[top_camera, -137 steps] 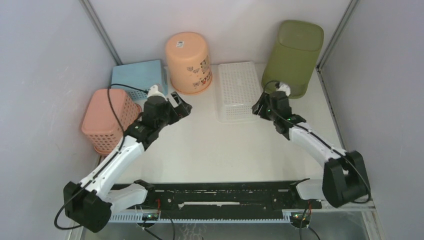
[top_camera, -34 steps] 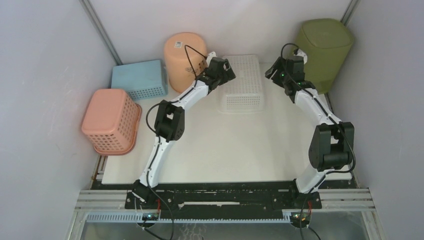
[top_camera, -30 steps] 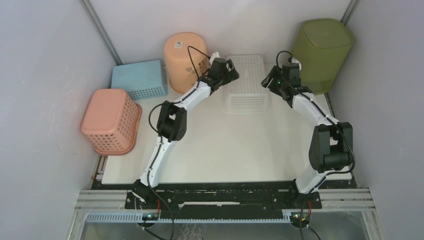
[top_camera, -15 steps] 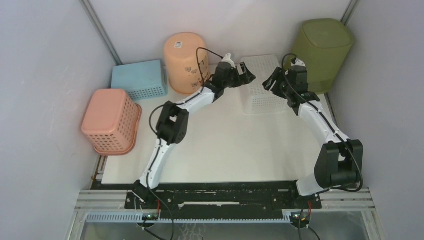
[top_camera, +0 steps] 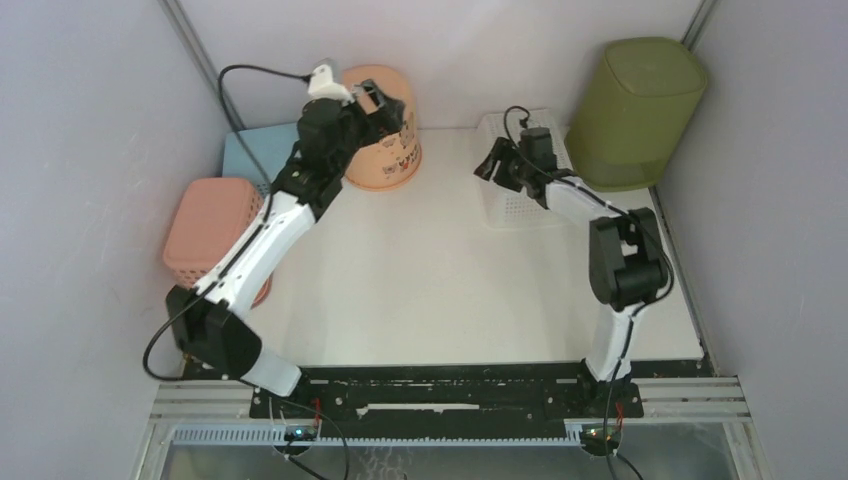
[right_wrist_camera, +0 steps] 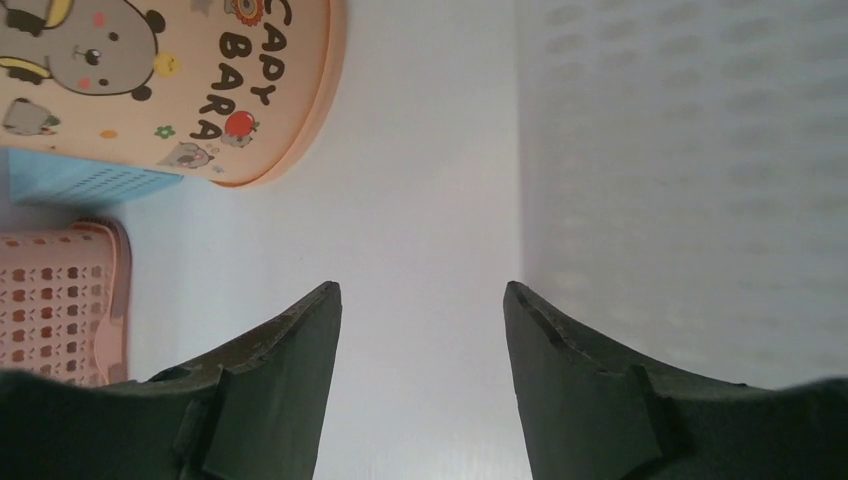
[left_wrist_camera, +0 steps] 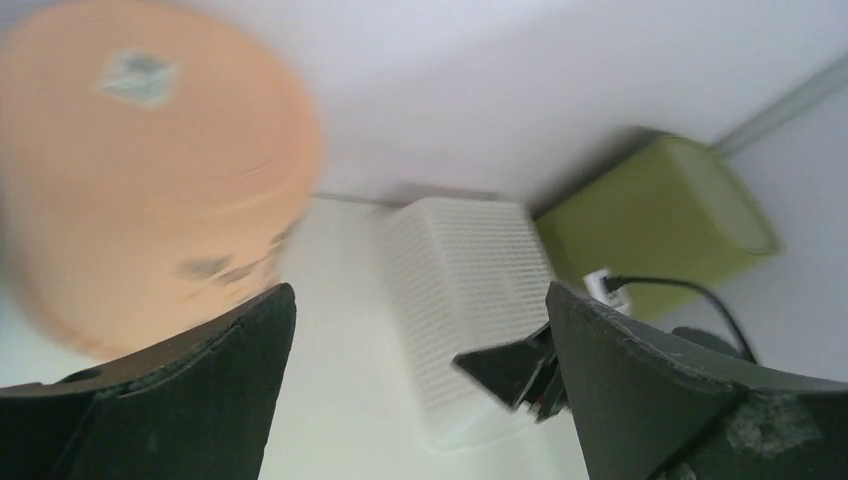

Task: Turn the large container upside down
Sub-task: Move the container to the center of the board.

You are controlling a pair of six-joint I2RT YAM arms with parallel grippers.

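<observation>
The large container (top_camera: pixel 640 110), an olive-green rounded-square bin, stands in the back right corner with its closed end facing up; the left wrist view shows it too (left_wrist_camera: pixel 660 220). Nothing touches it. My right gripper (top_camera: pixel 490 165) hangs open to its left, over the left edge of the white basket (top_camera: pixel 520 205), and only bare table shows between its fingers (right_wrist_camera: pixel 420 287). My left gripper (top_camera: pixel 385 105) is raised high beside the top of the peach bucket (top_camera: pixel 390 160). It is open wide and empty (left_wrist_camera: pixel 420 290).
The peach cartoon bucket (right_wrist_camera: pixel 180 80) stands upside down at the back centre. A blue basket (top_camera: pixel 255 150) and a pink basket (top_camera: pixel 205 230) sit along the left wall. The white basket (right_wrist_camera: pixel 690 180) lies upside down beside the bin. Walls close in the left, back and right sides.
My left arm has swung left and up from the white basket to the peach bucket, opening fully. My right gripper has moved left, away from the bin. The white basket slid right.
</observation>
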